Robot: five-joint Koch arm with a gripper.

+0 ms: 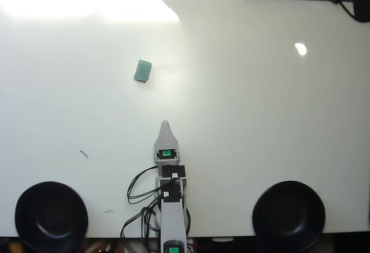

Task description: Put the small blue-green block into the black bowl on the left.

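While the small blue-green block [142, 71] sits far left, the gripper [165, 126] points up-table, jaw state unclear; the black bowl [51, 215] waits near left.

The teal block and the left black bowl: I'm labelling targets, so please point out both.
small blue-green block [142, 71], overhead view, centre of its top face.
black bowl [26, 201], overhead view, its upper-left rim.

- I see the block [142, 71] in matte teal with faint darker speckling, up and left of the gripper [165, 125].
- Both bowls, left [51, 216] and right [288, 215], read glossy black on my feed.
- The gripper is pale grey; the arm [169, 178] behind it shows black motors with green patches.
- The table [260, 126] is plain white.
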